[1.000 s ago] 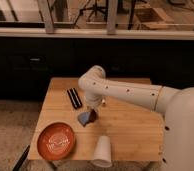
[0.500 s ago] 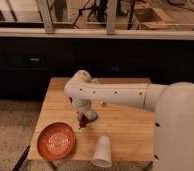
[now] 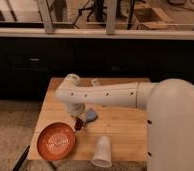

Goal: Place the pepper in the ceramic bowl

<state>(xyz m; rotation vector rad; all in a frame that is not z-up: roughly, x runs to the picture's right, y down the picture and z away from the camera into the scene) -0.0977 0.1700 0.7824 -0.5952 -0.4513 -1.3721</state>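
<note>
The pepper (image 3: 79,123) is seen as a small dark red shape just off the ceramic bowl (image 3: 56,141) rim, at about 1 o'clock from the bowl's centre. It sits directly under the claw (image 3: 78,119); whether it is pinched or only touched cannot be told, as the claw is largely hidden by the white arm (image 3: 102,94). The bowl lies at the desk (image 3: 122,125) corner toward 7 o'clock, its lower edge close to the desk rim. A bluish object (image 3: 91,115) is partly covered just beside the claw at 2 o'clock. A white cup (image 3: 102,150) lies tipped at 4 o'clock from the pepper. A small white item (image 3: 95,82) behind the arm is mostly hidden.
</note>
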